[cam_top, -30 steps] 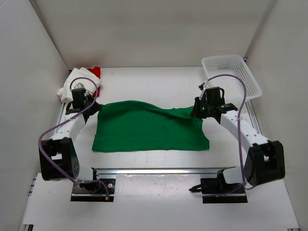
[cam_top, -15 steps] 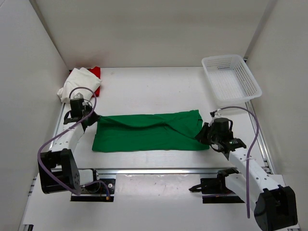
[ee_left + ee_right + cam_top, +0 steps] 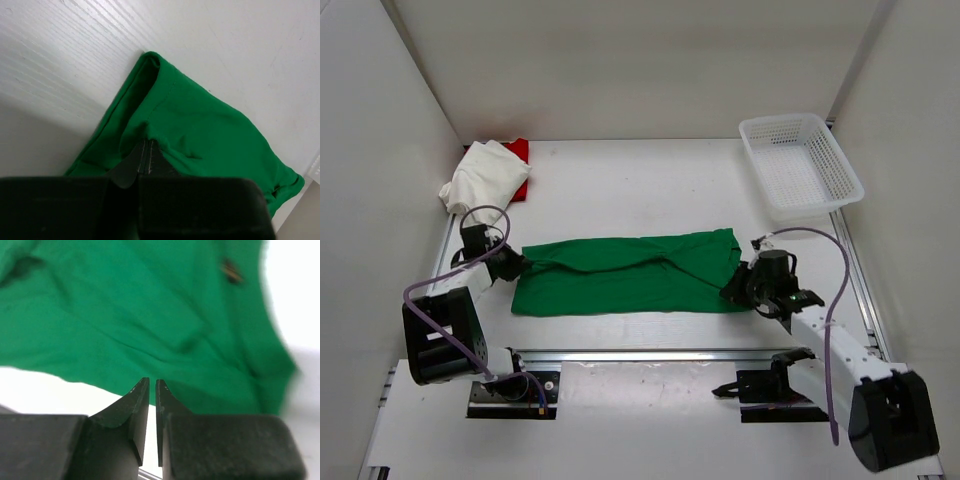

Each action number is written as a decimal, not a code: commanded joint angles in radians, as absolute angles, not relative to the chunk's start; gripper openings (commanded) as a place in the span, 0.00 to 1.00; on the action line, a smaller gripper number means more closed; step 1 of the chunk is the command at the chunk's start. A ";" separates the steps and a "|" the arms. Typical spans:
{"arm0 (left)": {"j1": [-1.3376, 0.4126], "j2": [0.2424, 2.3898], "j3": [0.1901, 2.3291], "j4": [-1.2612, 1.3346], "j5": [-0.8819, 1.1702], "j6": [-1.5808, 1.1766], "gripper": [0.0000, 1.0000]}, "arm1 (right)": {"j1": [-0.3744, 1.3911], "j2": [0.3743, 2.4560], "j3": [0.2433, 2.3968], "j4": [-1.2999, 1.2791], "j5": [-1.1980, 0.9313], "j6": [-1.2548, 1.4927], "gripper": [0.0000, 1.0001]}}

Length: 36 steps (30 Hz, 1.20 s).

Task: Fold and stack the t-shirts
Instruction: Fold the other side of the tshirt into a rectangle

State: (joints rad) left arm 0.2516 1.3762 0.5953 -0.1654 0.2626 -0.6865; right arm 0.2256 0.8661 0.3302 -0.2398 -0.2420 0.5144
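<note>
The green t-shirt (image 3: 630,272) lies folded into a long band across the middle of the table. My left gripper (image 3: 516,264) is at its left end, shut on a pinch of the green cloth (image 3: 200,125), which puckers at the fingertips (image 3: 145,150). My right gripper (image 3: 733,290) is low at the shirt's right end. Its jaws stand almost together with only a hairline gap and no cloth between them, and the green cloth (image 3: 130,315) lies just beyond the tips. The white t-shirt (image 3: 483,173) lies crumpled at the far left, on top of the red t-shirt (image 3: 521,150).
A white mesh basket (image 3: 802,163) stands at the far right corner. White walls close in the left, back and right sides. A metal rail (image 3: 660,353) runs along the near edge in front of the arm bases.
Both grippers pulled the shirt's far edge toward the near side, folding it into a narrower band. In the last half second the right gripper shifted slightly left and the left arm sank lower.
</note>
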 commanded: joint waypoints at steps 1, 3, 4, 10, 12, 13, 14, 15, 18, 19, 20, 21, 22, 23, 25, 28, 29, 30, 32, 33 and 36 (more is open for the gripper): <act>0.255 1.342 0.568 -0.100 0.282 -0.712 0.00 | 0.300 0.992 0.457 -0.082 -0.250 0.460 0.09; 0.238 1.327 0.564 -0.095 0.267 -0.712 0.00 | 0.316 1.078 0.518 -0.013 -0.273 0.440 0.12; 0.238 1.324 0.566 -0.101 0.258 -0.706 0.00 | 0.325 1.133 0.526 0.059 -0.279 0.434 0.13; 0.244 1.318 0.580 -0.101 0.252 -0.698 0.00 | 0.321 1.365 0.664 0.234 -0.328 0.379 0.38; 0.241 1.316 0.592 -0.109 0.244 -0.695 0.00 | 0.313 1.439 0.718 0.232 -0.348 0.356 0.42; 0.244 1.318 0.600 -0.110 0.242 -0.687 0.00 | 0.316 1.486 0.751 0.223 -0.351 0.341 0.43; 0.241 1.318 0.618 -0.117 0.232 -0.683 0.00 | 0.316 1.517 0.762 0.213 -0.353 0.336 0.44; 0.239 1.318 0.635 -0.124 0.213 -0.684 0.00 | 0.319 1.540 0.776 0.212 -0.344 0.319 0.44; 0.224 1.305 0.681 -0.138 0.141 -0.667 0.00 | 0.319 1.588 0.793 0.216 -0.348 0.321 0.46; 0.213 1.299 0.689 -0.143 0.124 -0.663 0.00 | 0.319 1.594 0.798 0.216 -0.342 0.313 0.47; 0.203 1.290 0.699 -0.146 0.094 -0.654 0.00 | 0.322 1.611 0.802 0.221 -0.350 0.314 0.47; 0.187 1.284 0.710 -0.155 0.042 -0.632 0.00 | 0.324 1.627 0.817 0.218 -0.344 0.311 0.48; 0.172 1.269 0.716 -0.150 0.002 -0.615 0.00 | 0.324 1.643 0.830 0.212 -0.339 0.305 0.48; 0.160 1.269 0.712 -0.153 -0.032 -0.612 0.00 | 0.328 1.649 0.837 0.201 -0.337 0.302 0.48; 0.166 1.256 0.672 -0.134 -0.032 -0.612 0.00 | 0.333 1.683 0.859 0.196 -0.342 0.304 0.49; 0.178 1.269 0.634 -0.127 -0.002 -0.640 0.00 | 0.350 1.715 0.879 0.186 -0.347 0.302 0.48; 0.167 1.264 0.627 -0.129 -0.005 -0.647 0.00 | 0.359 1.715 0.874 0.193 -0.338 0.299 0.48; 0.172 1.259 0.609 -0.127 0.021 -0.652 0.00 | 0.364 1.710 0.873 0.199 -0.334 0.304 0.47; 0.169 1.244 0.585 -0.112 0.035 -0.675 0.01 | 0.364 1.721 0.861 0.209 -0.348 0.308 0.42; 0.172 1.243 0.569 -0.106 0.041 -0.681 0.01 | 0.367 1.717 0.858 0.206 -0.363 0.316 0.39; 0.189 1.249 0.551 -0.100 0.049 -0.684 0.02 | 0.374 1.683 0.827 0.216 -0.353 0.324 0.19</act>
